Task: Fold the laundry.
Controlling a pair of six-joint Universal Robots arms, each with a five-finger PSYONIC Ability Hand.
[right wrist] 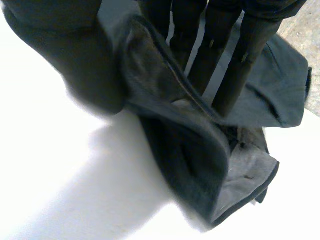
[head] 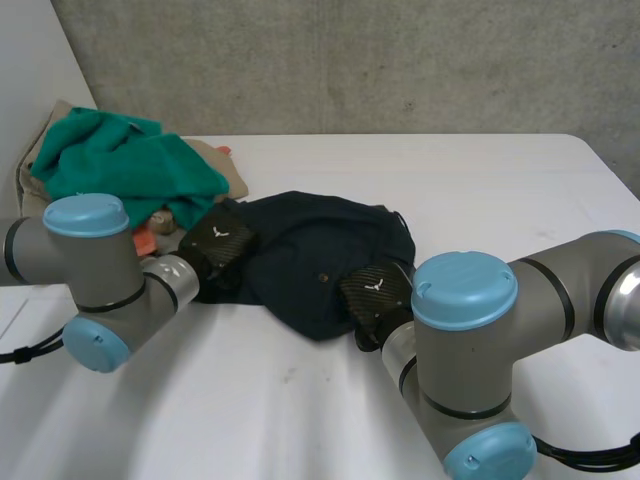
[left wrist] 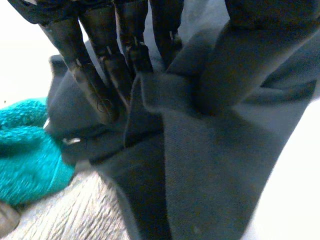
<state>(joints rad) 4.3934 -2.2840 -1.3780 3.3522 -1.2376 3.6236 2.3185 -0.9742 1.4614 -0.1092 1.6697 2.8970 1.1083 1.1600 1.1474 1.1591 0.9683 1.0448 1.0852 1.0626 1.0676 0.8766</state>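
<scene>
While the crumpled dark navy cloth garment (head: 320, 250) lay on the white desk (head: 480, 190), its left edge was pinched by the curled fingers (left wrist: 94, 85) of the left hand (head: 218, 243), its near edge by those of the right hand (head: 372, 292).

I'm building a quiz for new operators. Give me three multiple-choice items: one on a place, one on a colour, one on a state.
1. Where is the teal cloth? A) on the beige heap beyond the left arm B) on the floor C) folded mid-table
2. What colour is the garment in the middle? A) red B) dark navy C) yellow
3. What is the left hand doing? A) hovering open B) shut, empty C) pinching a garment fold
Key: 1 A, it tops the heap; 2 B, the head view shows navy; 3 C, cloth sits between fingers and thumb.
</scene>
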